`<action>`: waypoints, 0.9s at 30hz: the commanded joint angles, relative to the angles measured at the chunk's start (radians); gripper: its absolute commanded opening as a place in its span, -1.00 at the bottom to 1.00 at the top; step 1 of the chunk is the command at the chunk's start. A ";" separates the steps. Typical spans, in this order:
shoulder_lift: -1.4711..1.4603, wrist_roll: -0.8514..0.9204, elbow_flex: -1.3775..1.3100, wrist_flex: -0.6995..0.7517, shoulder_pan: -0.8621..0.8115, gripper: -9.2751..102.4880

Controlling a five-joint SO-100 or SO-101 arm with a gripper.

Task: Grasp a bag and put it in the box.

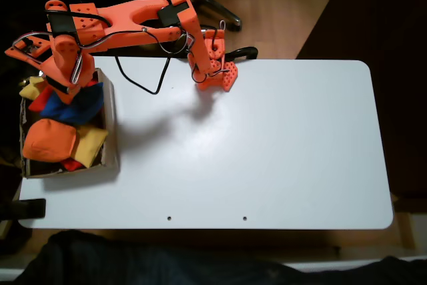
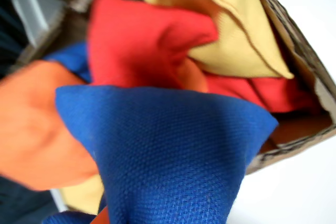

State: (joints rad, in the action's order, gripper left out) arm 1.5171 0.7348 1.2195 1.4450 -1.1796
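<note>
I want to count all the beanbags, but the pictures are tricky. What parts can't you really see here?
- Gripper fingers: in the fixed view the orange arm covers them over the box, so their grip on the blue bag is hidden there.
- Blue bag: the wrist view's bottom edge cuts it off.
- Beanbag count: the bags overlap in the box, and the arm hides some in the fixed view.
- Orange beanbag: blurred at the wrist view's left edge.

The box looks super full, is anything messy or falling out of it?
Nothing has spilled onto the table. The box is heaped, though: the blue bag is held in the gripper above the orange, yellow and red bags. In the wrist view the blue bag reaches up to the cardboard wall.
</note>
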 commanded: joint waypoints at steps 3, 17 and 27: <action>0.097 0.032 0.026 -0.006 -0.043 -0.68; 0.052 0.035 0.063 -0.224 -0.120 -0.69; -0.040 0.087 0.063 -0.296 -0.176 -0.69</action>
State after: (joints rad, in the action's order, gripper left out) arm 1.4788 0.8084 1.2916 1.2057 -1.2977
